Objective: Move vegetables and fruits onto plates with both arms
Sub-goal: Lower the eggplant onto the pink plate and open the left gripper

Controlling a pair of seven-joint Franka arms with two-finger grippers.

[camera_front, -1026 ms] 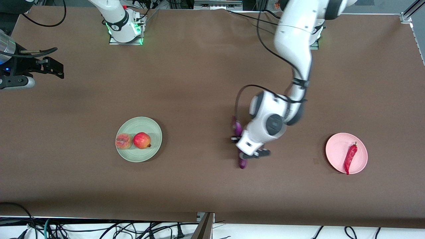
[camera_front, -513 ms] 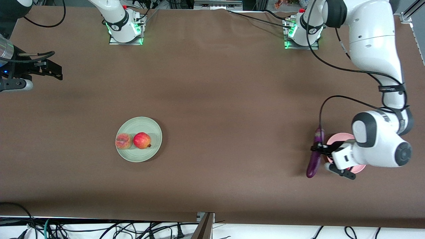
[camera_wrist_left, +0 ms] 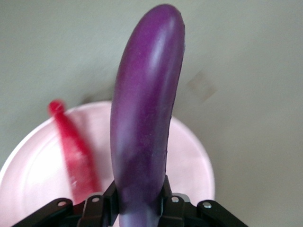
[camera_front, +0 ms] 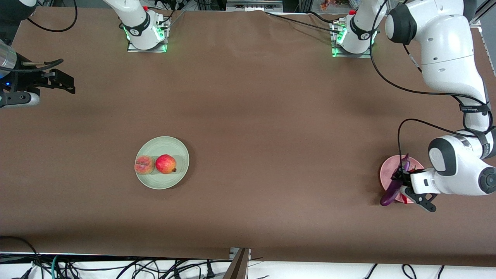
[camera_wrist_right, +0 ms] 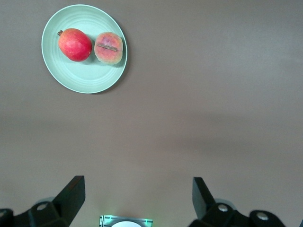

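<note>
Brown tabletop: the left gripper (camera_front: 403, 185), over the pink plate (camera_front: 388, 169) and its chili pepper (camera_wrist_left: 75, 151), clamps the purple eggplant (camera_wrist_left: 144, 118). Side by side, peach (camera_front: 144, 164) and pomegranate (camera_front: 166, 164) share the green plate (camera_front: 179, 152); the waiting right gripper (camera_wrist_right: 137, 198) hangs spread wide.

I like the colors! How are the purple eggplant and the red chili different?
The eggplant is purple, thicker and longer; the chili pepper is red and thin. The left gripper holds the eggplant in its fingers over the pink plate; the chili lies on that plate. Both are long vegetables.
</note>
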